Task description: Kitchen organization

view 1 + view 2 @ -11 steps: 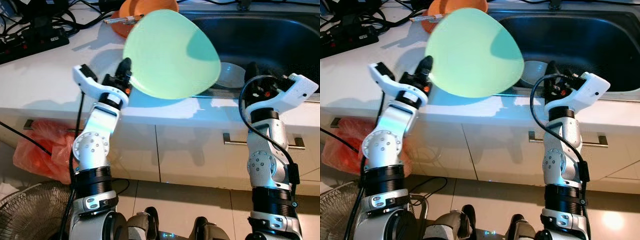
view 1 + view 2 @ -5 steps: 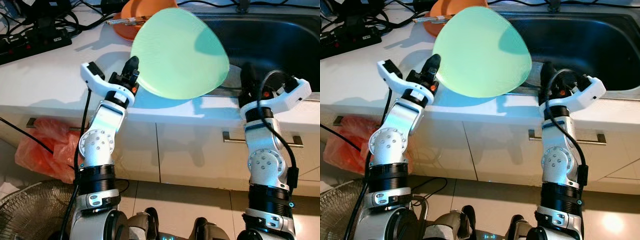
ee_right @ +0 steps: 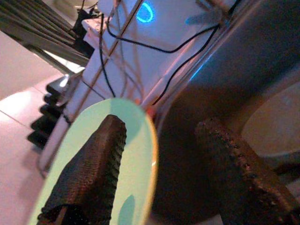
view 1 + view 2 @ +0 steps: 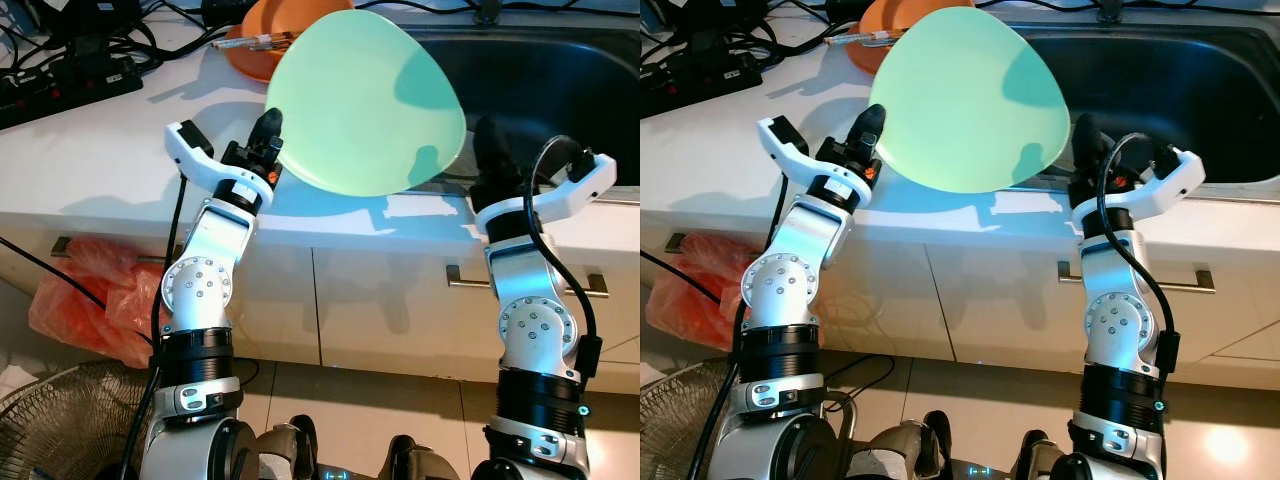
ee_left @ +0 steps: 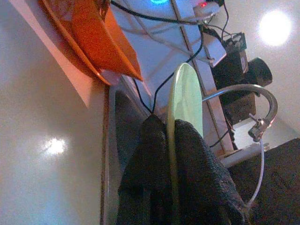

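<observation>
A large pale green plate (image 4: 365, 100) hangs tilted above the counter's front edge and the left end of the sink (image 4: 560, 70). My left gripper (image 4: 270, 135) is shut on its left rim; in the left wrist view the two fingers (image 5: 197, 178) pinch the plate edge (image 5: 185, 98). Just off the plate's right rim, over the sink's front lip, my right gripper (image 4: 487, 150) stands open. In the right wrist view the plate (image 3: 122, 154) has its rim between the spread fingers (image 3: 93, 173), which do not close on it.
An orange bowl (image 4: 262, 40) with utensils sits on the white counter behind the plate. A power strip and cables (image 4: 70, 80) lie at the far left. A pale bowl (image 3: 272, 122) rests in the sink. Below are drawer handles (image 4: 520, 280), an orange bag (image 4: 85, 300) and a fan (image 4: 60, 420).
My right gripper has risen and turned in toward the plate's right rim. The left gripper has carried the plate slightly right and up.
</observation>
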You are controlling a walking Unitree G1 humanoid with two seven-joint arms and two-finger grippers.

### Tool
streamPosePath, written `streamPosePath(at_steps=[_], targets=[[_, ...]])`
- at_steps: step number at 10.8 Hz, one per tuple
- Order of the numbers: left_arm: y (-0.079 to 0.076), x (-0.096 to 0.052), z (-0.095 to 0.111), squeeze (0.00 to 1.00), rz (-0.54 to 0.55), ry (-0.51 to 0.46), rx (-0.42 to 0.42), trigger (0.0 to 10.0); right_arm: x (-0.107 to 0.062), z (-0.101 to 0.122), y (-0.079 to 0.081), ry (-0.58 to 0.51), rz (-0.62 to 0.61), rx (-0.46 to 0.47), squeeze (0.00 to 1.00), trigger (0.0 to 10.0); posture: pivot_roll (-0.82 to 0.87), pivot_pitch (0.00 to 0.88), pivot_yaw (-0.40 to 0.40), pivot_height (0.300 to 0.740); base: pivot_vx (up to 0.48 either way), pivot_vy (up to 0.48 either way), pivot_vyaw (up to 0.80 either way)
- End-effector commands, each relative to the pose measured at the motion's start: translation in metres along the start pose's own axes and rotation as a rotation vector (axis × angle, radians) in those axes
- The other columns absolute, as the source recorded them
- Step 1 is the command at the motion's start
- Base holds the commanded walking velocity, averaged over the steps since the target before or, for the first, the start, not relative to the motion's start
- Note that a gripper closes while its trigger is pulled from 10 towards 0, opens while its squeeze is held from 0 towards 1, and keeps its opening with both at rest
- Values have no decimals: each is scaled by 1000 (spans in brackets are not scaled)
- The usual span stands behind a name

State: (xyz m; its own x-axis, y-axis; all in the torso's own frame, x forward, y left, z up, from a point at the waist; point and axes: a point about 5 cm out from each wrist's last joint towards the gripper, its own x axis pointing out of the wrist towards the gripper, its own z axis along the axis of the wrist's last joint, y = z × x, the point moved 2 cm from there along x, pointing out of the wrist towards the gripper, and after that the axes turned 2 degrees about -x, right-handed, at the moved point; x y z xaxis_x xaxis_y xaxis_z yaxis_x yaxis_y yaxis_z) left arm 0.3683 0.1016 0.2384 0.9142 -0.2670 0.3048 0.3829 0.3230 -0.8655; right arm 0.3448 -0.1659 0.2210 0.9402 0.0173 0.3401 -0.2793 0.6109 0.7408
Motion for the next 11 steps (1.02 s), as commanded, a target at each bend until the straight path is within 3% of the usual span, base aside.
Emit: streamPosePath(at_steps=[1,11], targets=[[-32,12,-20,0,-116,21,-90,10000,-2,1,7,2,36,22,0,10000,61,152,82,740,0,0,0],[-41,14,-32,0,-159,74,-104,10000,-3,-13,13,55,61,34,0,10000,74,173,80,740,0,0,0]])
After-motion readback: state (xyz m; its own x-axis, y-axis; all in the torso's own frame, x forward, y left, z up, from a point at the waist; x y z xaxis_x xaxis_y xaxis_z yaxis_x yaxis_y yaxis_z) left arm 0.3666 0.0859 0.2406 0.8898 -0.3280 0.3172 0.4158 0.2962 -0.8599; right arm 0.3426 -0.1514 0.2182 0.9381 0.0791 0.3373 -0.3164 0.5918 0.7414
